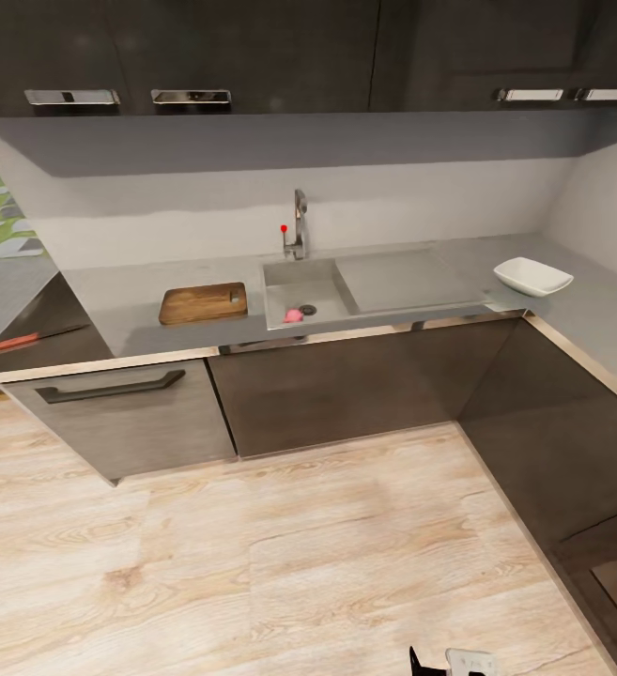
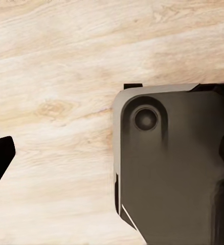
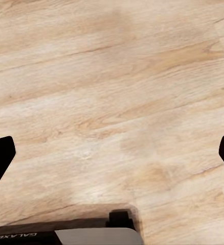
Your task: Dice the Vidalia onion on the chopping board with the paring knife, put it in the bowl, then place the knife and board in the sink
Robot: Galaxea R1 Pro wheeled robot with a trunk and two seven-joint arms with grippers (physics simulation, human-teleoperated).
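The Vidalia onion (image 1: 293, 315), a small pinkish ball, lies in the grey sink (image 1: 331, 282) beside the drain, below the chrome tap (image 1: 298, 225). Left of the sink, the brown chopping board (image 1: 203, 303) lies flat on the countertop (image 1: 120, 296). Further left on the counter lies the paring knife (image 1: 26, 340) with its red-orange handle. The white bowl (image 1: 532, 276) stands on the counter to the right of the drainboard. My left gripper (image 2: 112, 158) and right gripper (image 3: 112, 158) both hang open over the wooden floor, holding nothing, well short of the counter.
Grey cabinets with dark bar handles (image 1: 111, 387) run under the counter, which turns a corner along the right side (image 1: 609, 319). Dark wall cupboards (image 1: 252, 56) hang above. Light wooden floor (image 1: 280, 554) lies between me and the cabinets. Part of my own body (image 2: 173, 168) is below the left gripper.
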